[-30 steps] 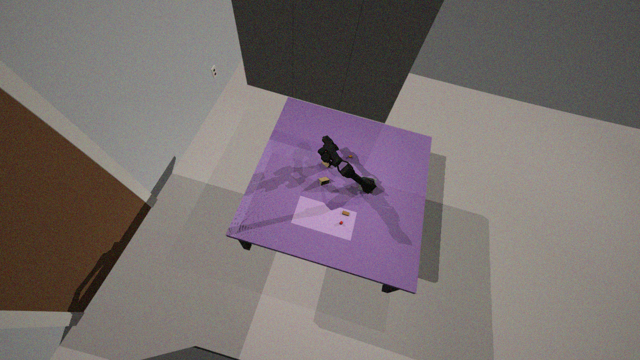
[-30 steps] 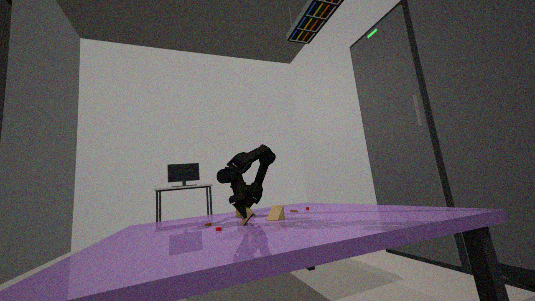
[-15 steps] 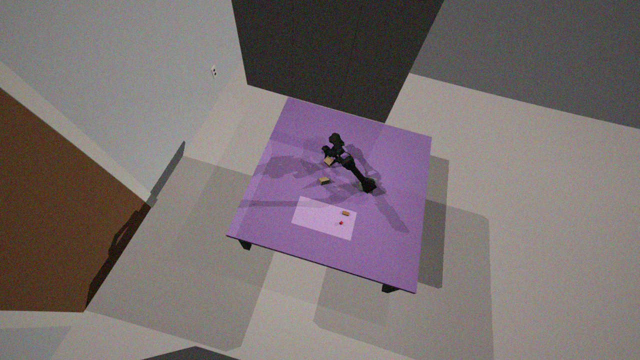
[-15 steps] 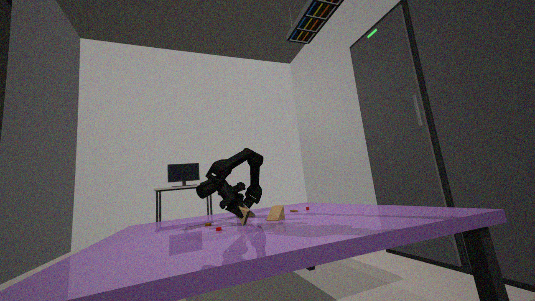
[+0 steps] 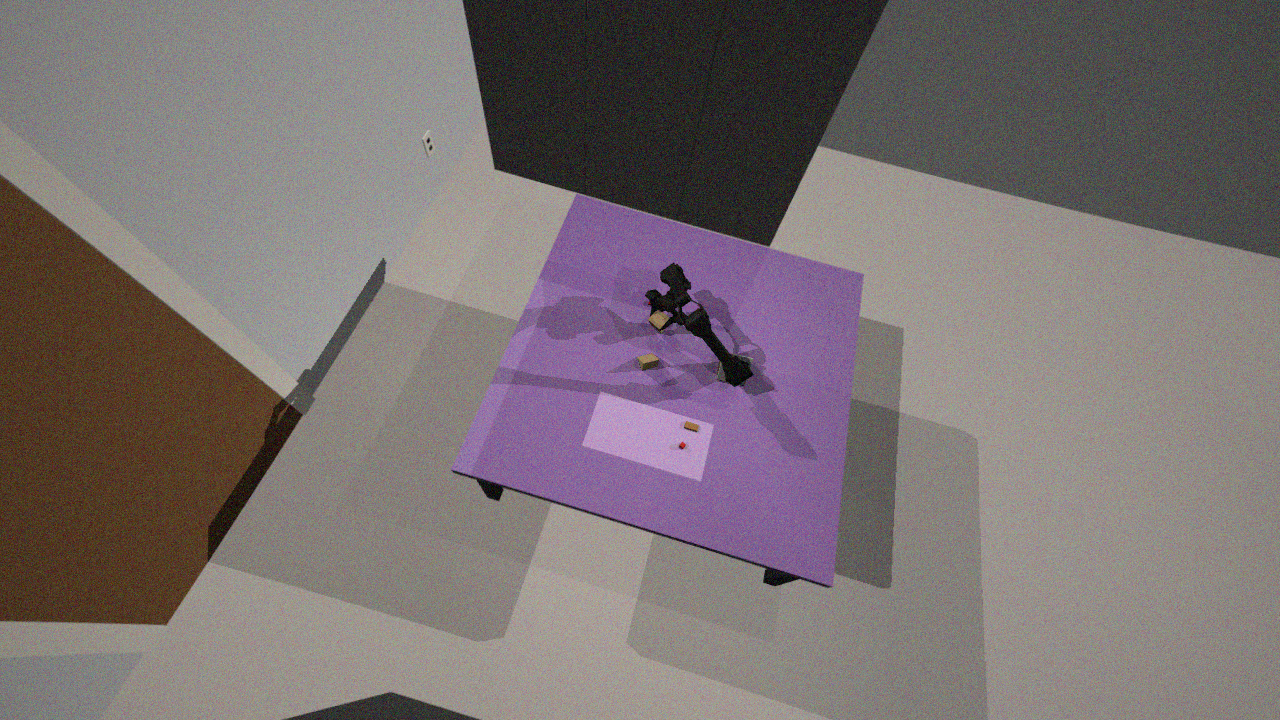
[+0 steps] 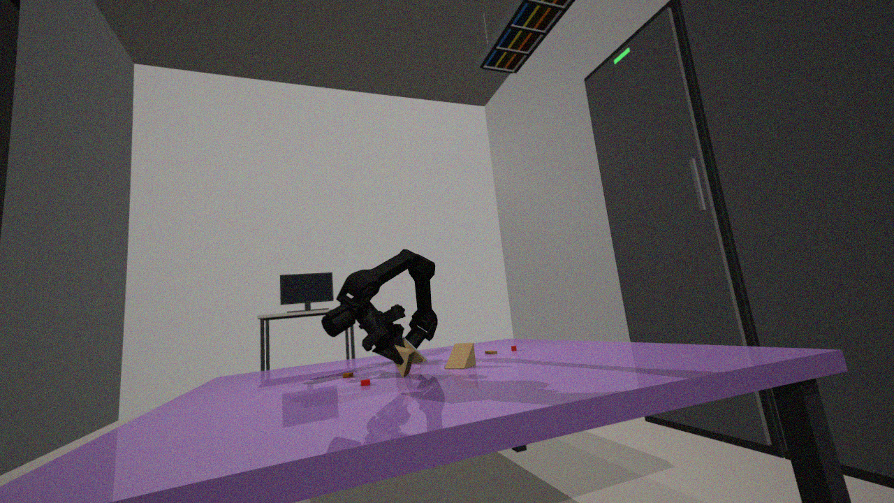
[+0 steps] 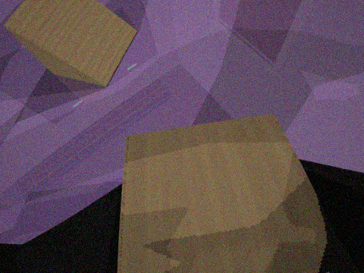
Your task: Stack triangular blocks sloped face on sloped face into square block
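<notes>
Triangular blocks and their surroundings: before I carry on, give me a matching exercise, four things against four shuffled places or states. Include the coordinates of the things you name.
1. Jaws
2. Loose triangular block (image 5: 648, 361) (image 6: 460, 355) (image 7: 72, 42)
3. Red piece (image 5: 682, 445) (image 6: 513, 348)
4. Monitor (image 6: 306, 288)

A. On the light patch (image 5: 626, 429)
B. On the desk (image 6: 293, 314)
C. Shut on the held triangular block (image 5: 659, 320) (image 6: 406, 358) (image 7: 212, 182)
D. Resting on the purple table (image 5: 537, 429) (image 6: 562, 388), away from the jaws

Pairs: 1-C, 2-D, 3-A, 4-B
</notes>
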`<state>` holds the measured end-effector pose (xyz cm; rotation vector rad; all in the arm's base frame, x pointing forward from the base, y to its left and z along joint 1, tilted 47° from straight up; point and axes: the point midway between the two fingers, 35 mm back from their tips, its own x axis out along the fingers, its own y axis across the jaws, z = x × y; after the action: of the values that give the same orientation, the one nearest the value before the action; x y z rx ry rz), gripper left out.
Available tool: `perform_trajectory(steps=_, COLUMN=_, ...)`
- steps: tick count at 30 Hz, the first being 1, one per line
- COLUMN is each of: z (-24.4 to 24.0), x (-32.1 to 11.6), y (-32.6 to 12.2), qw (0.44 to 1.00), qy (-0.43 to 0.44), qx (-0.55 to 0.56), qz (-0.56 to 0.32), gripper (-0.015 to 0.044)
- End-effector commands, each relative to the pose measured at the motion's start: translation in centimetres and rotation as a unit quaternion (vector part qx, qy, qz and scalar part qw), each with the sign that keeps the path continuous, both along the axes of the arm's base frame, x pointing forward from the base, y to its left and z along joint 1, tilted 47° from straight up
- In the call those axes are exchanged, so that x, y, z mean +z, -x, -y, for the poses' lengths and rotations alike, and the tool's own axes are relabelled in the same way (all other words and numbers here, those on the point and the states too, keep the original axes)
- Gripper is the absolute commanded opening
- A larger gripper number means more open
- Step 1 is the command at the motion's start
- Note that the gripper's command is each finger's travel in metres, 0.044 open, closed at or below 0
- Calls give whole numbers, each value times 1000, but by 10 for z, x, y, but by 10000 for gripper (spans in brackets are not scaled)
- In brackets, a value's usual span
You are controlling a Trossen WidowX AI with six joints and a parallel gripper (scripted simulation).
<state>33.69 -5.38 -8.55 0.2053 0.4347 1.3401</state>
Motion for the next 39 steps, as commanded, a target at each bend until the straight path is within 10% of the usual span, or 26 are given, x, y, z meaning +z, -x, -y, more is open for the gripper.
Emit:
perform_trajectory(steps=1, z=0, x=1, y=0, qw=1000, qy=1, qx=0, qz=-1, gripper=289)
perform_trajectory(steps=7, z=0, x=1, y=0, qw=1000, qy=1, qx=0, qz=-1, gripper=440)
perform_trajectory(steps=31, z=65, x=69, y=-8, qw=997, qy=64, qx=-52, qz=-9, gripper=440)
perform_trajectory(steps=39, z=4, x=58, y=-8, qw=908, qy=338, qx=207, qz=-137, gripper=440)
